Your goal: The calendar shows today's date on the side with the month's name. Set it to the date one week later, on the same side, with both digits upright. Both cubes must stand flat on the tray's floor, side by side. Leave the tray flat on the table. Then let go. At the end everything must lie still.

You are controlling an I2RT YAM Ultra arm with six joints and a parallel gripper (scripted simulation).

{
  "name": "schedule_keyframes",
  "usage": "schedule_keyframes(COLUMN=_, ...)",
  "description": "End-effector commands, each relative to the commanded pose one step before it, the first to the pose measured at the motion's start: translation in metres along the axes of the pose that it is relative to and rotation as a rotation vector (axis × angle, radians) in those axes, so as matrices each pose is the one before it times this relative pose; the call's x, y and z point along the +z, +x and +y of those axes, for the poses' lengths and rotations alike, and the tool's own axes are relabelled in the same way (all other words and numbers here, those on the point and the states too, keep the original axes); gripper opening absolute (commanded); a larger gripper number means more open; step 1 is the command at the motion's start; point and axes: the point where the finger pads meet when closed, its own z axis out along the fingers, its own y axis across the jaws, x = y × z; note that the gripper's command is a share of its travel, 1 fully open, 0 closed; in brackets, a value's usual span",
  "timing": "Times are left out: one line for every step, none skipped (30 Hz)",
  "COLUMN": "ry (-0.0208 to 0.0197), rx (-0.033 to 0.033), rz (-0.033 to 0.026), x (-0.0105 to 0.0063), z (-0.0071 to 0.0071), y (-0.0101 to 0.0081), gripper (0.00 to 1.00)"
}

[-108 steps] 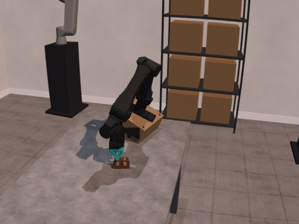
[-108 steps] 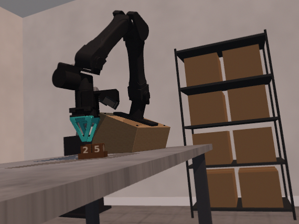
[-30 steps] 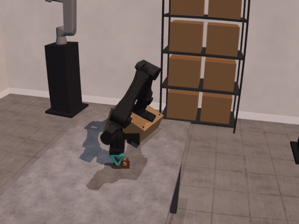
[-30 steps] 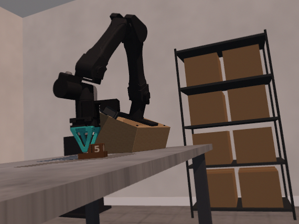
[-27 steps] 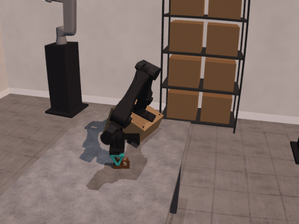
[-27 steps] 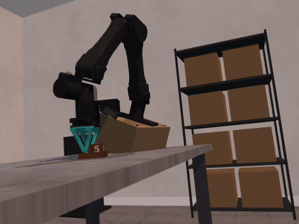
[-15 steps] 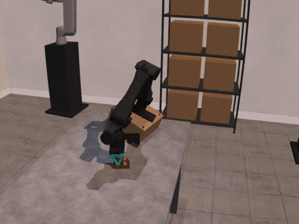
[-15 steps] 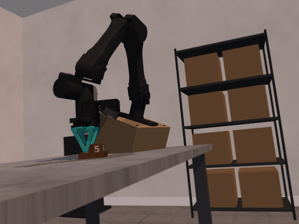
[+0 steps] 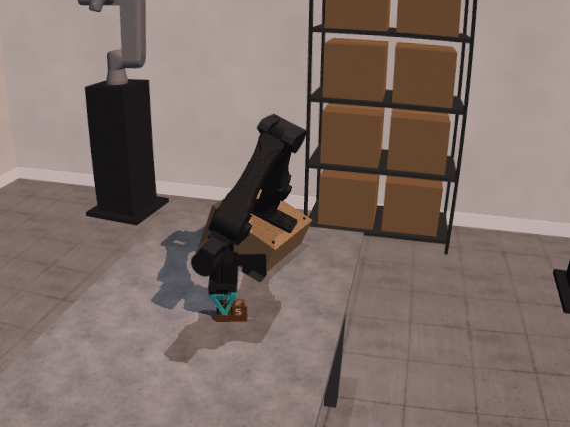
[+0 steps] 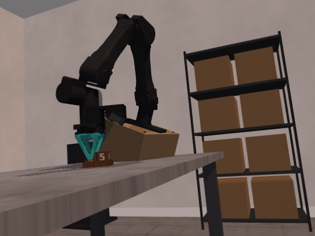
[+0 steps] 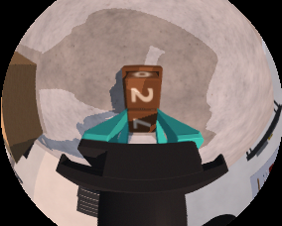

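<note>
The brown calendar tray (image 9: pixel 231 319) (image 10: pixel 102 163) (image 11: pixel 143 67) sits on the table. The right cube (image 9: pixel 238 312) (image 10: pixel 102 157) (image 11: pixel 142 95) stands in it, with an upright 5 on its front and a 2 on top. The left cube (image 11: pixel 142 123) is beside it, with a 7-like digit on top; the teal fingers cover its front in the top and exterior views, so its front digit is hidden. My gripper (image 9: pixel 225 312) (image 10: pixel 89 159) (image 11: pixel 142 111) points down with one finger before and one behind the left cube, and appears shut on it. The month's name cannot be read.
The wooden base block (image 9: pixel 287 241) (image 10: pixel 157 147) (image 11: pixel 20 99) under the arm stands behind the tray. The table's right edge (image 10: pixel 193 163) is beyond the tray on the right. A shelf with boxes stands against the wall, and another arm stands on a dark pedestal (image 9: pixel 122 151) at the back left.
</note>
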Motion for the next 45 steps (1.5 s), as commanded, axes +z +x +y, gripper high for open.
schedule_keyframes(ry=0.00991, rx=-0.00052, rz=0.00394, x=-0.00286, z=-0.00255, y=0.00101, gripper=0.27)
schedule_keyframes(ry=0.0, rx=0.0, rz=0.0, x=0.0, z=0.0, y=0.0, gripper=0.27)
schedule_keyframes(ry=0.0, rx=0.0, rz=0.0, x=0.0, z=0.0, y=0.0, gripper=0.27)
schedule_keyframes(ry=0.0, rx=0.0, rz=0.0, x=0.0, z=0.0, y=0.0, gripper=0.27)
schedule_keyframes(ry=0.0, rx=0.0, rz=0.0, x=0.0, z=0.0, y=0.0, gripper=0.27)
schedule_keyframes(ry=0.0, rx=0.0, rz=0.0, x=0.0, z=0.0, y=0.0, gripper=0.27)
schedule_keyframes(ry=0.0, rx=0.0, rz=0.0, x=0.0, z=0.0, y=0.0, gripper=0.27)
schedule_keyframes(ry=0.0, rx=0.0, rz=0.0, x=0.0, z=0.0, y=0.0, gripper=0.27)
schedule_keyframes(ry=0.0, rx=0.0, rz=0.0, x=0.0, z=0.0, y=0.0, gripper=0.27)
schedule_keyframes(ry=0.0, rx=0.0, rz=0.0, x=0.0, z=0.0, y=0.0, gripper=0.27)
schedule_keyframes(ry=0.0, rx=0.0, rz=0.0, x=-0.00007, z=0.0, y=0.0, gripper=0.27)
schedule_keyframes(ry=0.0, rx=0.0, rz=0.00001, x=-0.00045, z=0.0, y=0.0, gripper=0.27)
schedule_keyframes(ry=0.0, rx=0.0, rz=0.00001, x=-0.00111, z=-0.00001, y=0.00001, gripper=0.27)
schedule_keyframes(ry=0.0, rx=-0.00001, rz=0.00002, x=-0.00197, z=-0.00001, y=0.00001, gripper=0.27)
schedule_keyframes(ry=0.0, rx=-0.00001, rz=0.00003, x=-0.00297, z=-0.00001, y=0.00001, gripper=0.27)
schedule_keyframes(ry=0.0, rx=-0.00002, rz=0.00004, x=-0.00403, z=-0.00001, y=0.00001, gripper=0.27)
schedule_keyframes(ry=-0.00001, rx=-0.00002, rz=0.00006, x=-0.0051, z=-0.00002, y=0.00002, gripper=0.27)
schedule_keyframes(ry=-0.00001, rx=-0.00002, rz=0.00007, x=-0.00598, z=-0.00002, y=0.00002, gripper=0.27)
schedule_keyframes(ry=-0.00001, rx=-0.00002, rz=0.00007, x=-0.00673, z=-0.00002, y=0.00002, gripper=0.27)
schedule_keyframes(ry=-0.00001, rx=-0.00002, rz=0.00008, x=-0.00729, z=-0.00002, y=0.00002, gripper=0.27)
schedule_keyframes(ry=-0.00002, rx=-0.00002, rz=0.00009, x=-0.00765, z=-0.00003, y=0.00002, gripper=0.27)
schedule_keyframes(ry=0.0, rx=0.0, rz=0.0, x=0.0, z=0.0, y=0.0, gripper=0.27)
schedule_keyframes(ry=0.0, rx=0.0, rz=0.0, x=0.0, z=0.0, y=0.0, gripper=0.27)
schedule_keyframes(ry=-0.00002, rx=-0.00002, rz=0.00009, x=-0.0078, z=-0.00002, y=0.00002, gripper=0.27)
schedule_keyframes(ry=-0.00002, rx=-0.00002, rz=0.00009, x=-0.00774, z=-0.00002, y=0.00002, gripper=0.27)
schedule_keyframes(ry=-0.00002, rx=-0.00002, rz=0.00008, x=-0.00748, z=-0.00002, y=0.00002, gripper=0.27)
schedule_keyframes(ry=-0.00002, rx=-0.00002, rz=0.00008, x=-0.00702, z=-0.00002, y=0.00002, gripper=0.27)
schedule_keyframes(ry=-0.00002, rx=-0.00002, rz=0.00007, x=-0.0064, z=-0.00001, y=0.00001, gripper=0.27)
schedule_keyframes(ry=-0.00002, rx=-0.00001, rz=0.00006, x=-0.00562, z=-0.00001, y=0.00001, gripper=0.27)
schedule_keyframes(ry=-0.00002, rx=-0.00001, rz=0.00005, x=-0.00473, z=-0.00001, y=0.00001, gripper=0.27)
schedule_keyframes(ry=-0.00002, rx=-0.00001, rz=0.00004, x=-0.00377, z=-0.00001, y=0.00001, gripper=0.27)
schedule_keyframes(ry=-0.00001, rx=-0.00001, rz=0.00003, x=-0.0028, z=-0.00001, y=0.00001, gripper=0.27)
schedule_keyframes(ry=-0.00001, rx=0.0, rz=0.00002, x=-0.00188, z=0.0, y=0.0, gripper=0.27)
schedule_keyframes(ry=0.0, rx=0.0, rz=0.00001, x=-0.00106, z=0.0, y=0.0, gripper=0.27)
schedule_keyframes(ry=0.0, rx=0.0, rz=0.0, x=-0.00043, z=0.0, y=0.0, gripper=0.27)
schedule_keyframes(ry=0.0, rx=0.0, rz=0.0, x=-0.00007, z=0.0, y=0.0, gripper=0.27)
schedule_keyframes(ry=0.0, rx=0.0, rz=0.0, x=0.0, z=0.0, y=0.0, gripper=0.27)
schedule_keyframes(ry=0.0, rx=0.0, rz=0.0, x=0.0, z=0.0, y=0.0, gripper=0.27)
schedule_keyframes(ry=0.0, rx=0.0, rz=0.0, x=0.0, z=0.0, y=0.0, gripper=0.27)
schedule_keyframes(ry=0.0, rx=0.0, rz=0.0, x=0.0, z=0.0, y=0.0, gripper=0.27)
schedule_keyframes(ry=0.0, rx=0.0, rz=0.0, x=0.0, z=0.0, y=0.0, gripper=0.27)
schedule_keyframes(ry=0.0, rx=0.0, rz=0.0, x=0.0, z=0.0, y=0.0, gripper=0.27)
schedule_keyframes(ry=0.0, rx=0.0, rz=0.0, x=0.0, z=0.0, y=0.0, gripper=0.27)
schedule_keyframes(ry=0.0, rx=0.0, rz=0.0, x=0.0, z=0.0, y=0.0, gripper=0.27)
schedule_keyframes(ry=0.0, rx=0.00033, rz=0.0, x=0.0, z=0.0, y=0.00002, gripper=0.27)
